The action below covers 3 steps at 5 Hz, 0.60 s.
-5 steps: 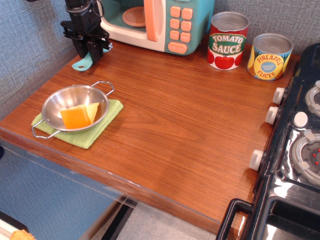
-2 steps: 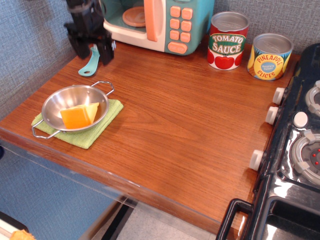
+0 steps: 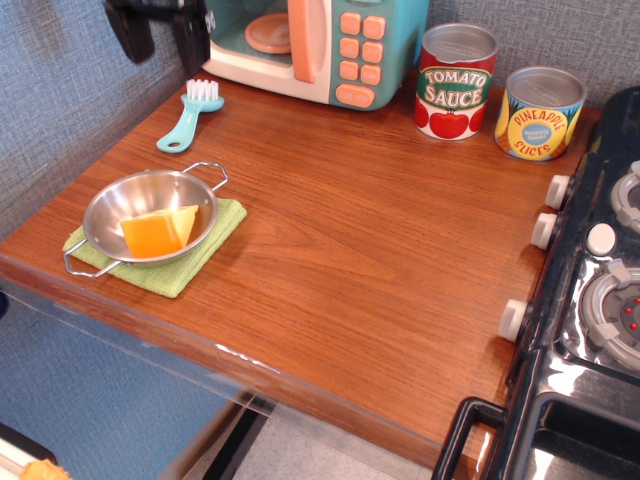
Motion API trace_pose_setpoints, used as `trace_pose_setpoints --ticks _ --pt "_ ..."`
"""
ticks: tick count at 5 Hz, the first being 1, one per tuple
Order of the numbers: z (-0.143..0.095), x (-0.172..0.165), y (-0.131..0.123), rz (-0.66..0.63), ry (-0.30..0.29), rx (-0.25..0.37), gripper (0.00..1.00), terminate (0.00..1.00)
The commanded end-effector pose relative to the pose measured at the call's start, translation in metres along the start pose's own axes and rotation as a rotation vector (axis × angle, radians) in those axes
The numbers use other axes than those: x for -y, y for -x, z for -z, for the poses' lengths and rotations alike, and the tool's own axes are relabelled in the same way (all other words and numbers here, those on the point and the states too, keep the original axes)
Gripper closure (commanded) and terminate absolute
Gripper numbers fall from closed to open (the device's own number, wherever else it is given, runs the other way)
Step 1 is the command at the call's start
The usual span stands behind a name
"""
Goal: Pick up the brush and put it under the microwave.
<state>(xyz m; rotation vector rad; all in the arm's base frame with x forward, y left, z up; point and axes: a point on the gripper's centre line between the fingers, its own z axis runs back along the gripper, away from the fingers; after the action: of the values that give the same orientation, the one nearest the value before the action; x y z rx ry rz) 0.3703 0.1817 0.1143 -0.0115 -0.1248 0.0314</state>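
Observation:
The teal brush (image 3: 190, 113) lies flat on the wooden counter at the back left, white bristles toward the microwave, handle hole toward the front left. The teal and cream microwave (image 3: 320, 45) stands just behind and right of it, door handle and buttons orange-pink. My black gripper (image 3: 160, 30) hangs above and left of the brush at the top edge, its two fingers spread apart and empty, clear of the brush.
A steel bowl (image 3: 150, 213) holding an orange wedge sits on a green cloth (image 3: 160, 262) at the front left. A tomato sauce can (image 3: 455, 80) and a pineapple can (image 3: 540, 112) stand at the back right. A toy stove (image 3: 590, 300) borders the right side.
The gripper let go of the brush, opened and rose up and left. The brush now lies free on the counter in front of the microwave.

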Motion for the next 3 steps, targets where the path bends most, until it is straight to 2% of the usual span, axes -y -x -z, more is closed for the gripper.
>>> trace_pose_setpoints --ticks 1,2,3 --pt "-0.03 0.044 0.031 0.01 -0.051 -0.011 0.0 0.0" --pt "-0.028 0.054 0.045 0.043 -0.04 0.005 0.0 0.0" --pt "-0.028 0.054 0.045 0.043 -0.04 0.005 0.0 0.0"
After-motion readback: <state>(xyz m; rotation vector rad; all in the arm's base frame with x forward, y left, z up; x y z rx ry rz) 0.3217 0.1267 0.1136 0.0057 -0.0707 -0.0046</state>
